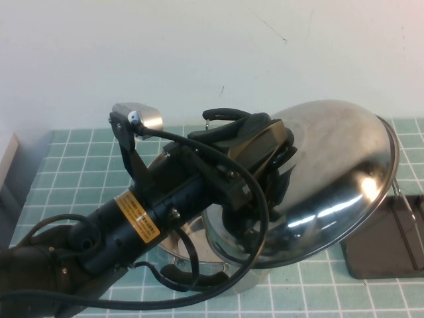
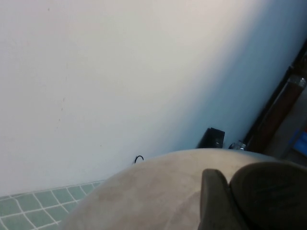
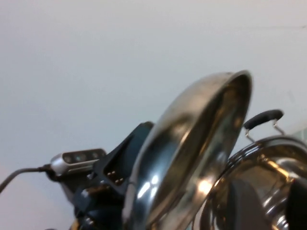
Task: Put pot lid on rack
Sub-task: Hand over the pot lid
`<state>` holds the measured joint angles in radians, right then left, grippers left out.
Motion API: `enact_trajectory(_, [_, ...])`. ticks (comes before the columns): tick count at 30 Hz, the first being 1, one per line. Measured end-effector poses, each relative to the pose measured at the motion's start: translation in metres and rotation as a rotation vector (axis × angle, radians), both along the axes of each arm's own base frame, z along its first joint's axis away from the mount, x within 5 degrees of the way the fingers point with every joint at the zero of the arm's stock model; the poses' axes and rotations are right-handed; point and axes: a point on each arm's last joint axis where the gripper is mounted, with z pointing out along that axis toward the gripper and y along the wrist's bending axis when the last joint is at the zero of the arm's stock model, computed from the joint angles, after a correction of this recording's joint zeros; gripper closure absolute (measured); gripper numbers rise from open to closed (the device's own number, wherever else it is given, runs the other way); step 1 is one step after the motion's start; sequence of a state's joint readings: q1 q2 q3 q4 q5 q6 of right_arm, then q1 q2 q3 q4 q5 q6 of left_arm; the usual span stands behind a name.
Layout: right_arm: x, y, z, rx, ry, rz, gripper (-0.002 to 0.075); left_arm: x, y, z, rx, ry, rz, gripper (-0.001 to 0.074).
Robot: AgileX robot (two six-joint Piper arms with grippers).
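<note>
Between the left gripper (image 1: 281, 156) jaws sits the pot lid (image 1: 338, 179), clenched at its centre, tilted on edge above the pot (image 3: 261, 191), w/ rack (image 1: 387, 238) beside. Left arm reaches diagonally fwd, raised. Right gripper (image 3: 264, 206) is outside the high view; can't tell its state.

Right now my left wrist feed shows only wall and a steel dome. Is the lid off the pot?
Observer: Yes. The left gripper holds the pot lid tilted in the air above the pot.
Operator: Where is the rack?
Observer: The rack stands on the table to the robot's right of the pot, partly hidden behind the lid's rim.
Operator: And the right arm?
Observer: The right gripper is outside the high view. Its camera looks at the lid's shiny underside, with the pot beside it.
</note>
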<state>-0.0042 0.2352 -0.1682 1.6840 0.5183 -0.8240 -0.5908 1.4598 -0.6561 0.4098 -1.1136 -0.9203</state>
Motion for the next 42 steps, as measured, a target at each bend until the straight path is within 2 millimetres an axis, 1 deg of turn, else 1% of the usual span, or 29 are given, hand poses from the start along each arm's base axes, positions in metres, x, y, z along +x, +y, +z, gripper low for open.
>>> enact_trajectory(4, [0.014, 0.009, 0.018, -0.004, 0.05, 0.125, 0.0382, 0.002, -0.001, -0.004, 0.006, 0.014, 0.0, 0.0406])
enact_trajectory(7, [0.028, 0.014, 0.035, -0.006, 0.069, 0.199, 0.0283, 0.002, -0.001, -0.004, 0.007, 0.015, 0.0, 0.0406])
enact_trajectory(8, [0.03, 0.015, 0.039, -0.005, 0.07, 0.215, 0.0271, 0.002, -0.001, -0.004, 0.006, 0.014, 0.0, 0.0406])
enact_trajectory(10, [0.042, 0.017, 0.045, 0.001, 0.101, 0.254, 0.0254, 0.002, -0.001, -0.004, 0.006, 0.014, 0.0, 0.0406])
enact_trajectory(13, [0.057, 0.021, 0.051, 0.012, 0.139, 0.312, 0.0245, 0.002, -0.001, -0.004, 0.006, 0.014, 0.0, 0.0406])
enact_trajectory(20, [0.095, 0.025, 0.054, 0.042, 0.237, 0.405, 0.0243, 0.002, -0.001, -0.004, 0.006, 0.014, 0.0, 0.0406])
enact_trajectory(24, [0.119, 0.027, 0.051, 0.056, 0.29, 0.441, 0.0245, 0.002, -0.001, -0.004, 0.006, 0.014, 0.0, 0.0406])
enact_trajectory(28, [0.137, 0.036, 0.053, 0.04, 0.292, 0.503, 0.0261, 0.002, -0.001, -0.004, 0.007, 0.014, -0.001, 0.0406])
enact_trajectory(30, [0.143, 0.044, 0.056, 0.02, 0.277, 0.541, 0.029, 0.002, -0.001, -0.004, 0.003, 0.013, -0.003, 0.0406])
enact_trajectory(32, [0.149, 0.051, 0.057, -0.006, 0.257, 0.574, 0.0351, 0.002, -0.001, -0.003, -0.002, 0.008, -0.005, 0.0406])
enact_trajectory(35, [0.151, 0.059, 0.06, -0.048, 0.204, 0.609, 0.048, 0.002, -0.001, -0.003, -0.005, 0.005, -0.001, 0.0406])
enact_trajectory(37, [0.15, 0.061, 0.063, -0.062, 0.174, 0.628, 0.0588, 0.003, 0.0, -0.004, 0.003, 0.0, 0.008, 0.0406])
enact_trajectory(38, [0.15, 0.061, 0.063, -0.073, 0.156, 0.634, 0.0622, 0.004, 0.0, -0.005, 0.009, -0.004, 0.013, 0.0406])
enact_trajectory(40, [0.149, 0.062, 0.065, -0.088, 0.122, 0.65, 0.0641, 0.004, 0.0, -0.005, 0.012, -0.006, 0.012, 0.0395])
enact_trajectory(41, [0.149, 0.062, 0.067, -0.098, 0.109, 0.653, 0.0642, 0.004, 0.001, -0.005, 0.015, -0.009, 0.016, 0.037])
enact_trajectory(42, [0.149, 0.062, 0.067, -0.114, 0.094, 0.652, 0.0642, 0.005, 0.002, -0.004, 0.013, -0.014, 0.019, 0.033])
